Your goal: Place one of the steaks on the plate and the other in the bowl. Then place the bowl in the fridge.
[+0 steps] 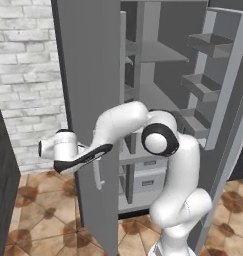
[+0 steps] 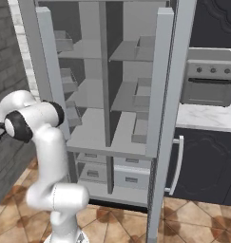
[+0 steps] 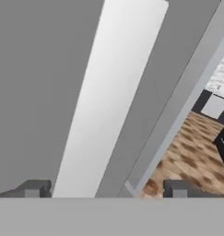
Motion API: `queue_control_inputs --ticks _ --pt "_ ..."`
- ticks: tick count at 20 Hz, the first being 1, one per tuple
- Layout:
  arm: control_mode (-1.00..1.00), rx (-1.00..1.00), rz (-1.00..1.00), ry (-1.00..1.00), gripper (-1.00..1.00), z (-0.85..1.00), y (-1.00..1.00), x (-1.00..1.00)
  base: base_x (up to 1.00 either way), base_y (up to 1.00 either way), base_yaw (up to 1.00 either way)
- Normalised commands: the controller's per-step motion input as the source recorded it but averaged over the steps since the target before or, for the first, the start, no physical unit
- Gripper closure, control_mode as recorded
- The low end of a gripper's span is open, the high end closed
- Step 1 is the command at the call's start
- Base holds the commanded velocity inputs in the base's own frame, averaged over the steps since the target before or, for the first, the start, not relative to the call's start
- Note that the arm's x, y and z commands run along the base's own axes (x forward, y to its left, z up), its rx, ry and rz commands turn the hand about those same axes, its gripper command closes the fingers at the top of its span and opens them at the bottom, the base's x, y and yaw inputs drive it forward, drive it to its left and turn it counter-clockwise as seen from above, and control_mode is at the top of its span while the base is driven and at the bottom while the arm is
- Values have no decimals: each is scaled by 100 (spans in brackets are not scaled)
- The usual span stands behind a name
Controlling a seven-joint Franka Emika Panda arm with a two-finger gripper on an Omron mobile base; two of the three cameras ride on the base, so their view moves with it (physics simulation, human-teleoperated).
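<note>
- The gripper [image 3: 106, 191] sits at the fridge's left door [image 1: 88, 100], its two dark tips spread wide, one on either side of the long bar handle [image 3: 97, 92]. The jaws stand apart from the bar and grip nothing.
- In the left base view the hand [image 1: 68, 152] reaches across the outer face of that door, with the arm [image 1: 168, 150] bent in front of the open cabinet.
- The fridge [image 2: 112, 95] stands with both doors swung open; its grey shelves [image 2: 93, 133] and lower drawers [image 2: 112, 173] lie in plain sight.
- I judge the step in hand to be the door opening, apparently complete, with the handle let go.
- Neither steak, the plate nor the bowl can be seen from here, so where they lie I cannot tell; nothing rests on the shelves.
- The next move likely calls for backing the hand off the handle without catching the bar, then turning the base toward wherever the bowl waits.
- Farther off to the right are an oven [image 2: 207, 83] and a pale counter [image 2: 207, 116] over dark cabinets.
</note>
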Motion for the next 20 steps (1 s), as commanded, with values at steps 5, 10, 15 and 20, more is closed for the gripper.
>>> queue_control_inputs --ticks 5,10,15,20 --pt "-100 0 -36 -35 -100 9 -26 -99 0 0 0" --pt "-100 -1 -26 -42 -100 31 -13 -100 0 0 0" --pt "-100 -12 0 -37 -100 36 54 -67 0 0 0" --pt "-100 -24 0 5 -100 65 76 -11 0 0 0"
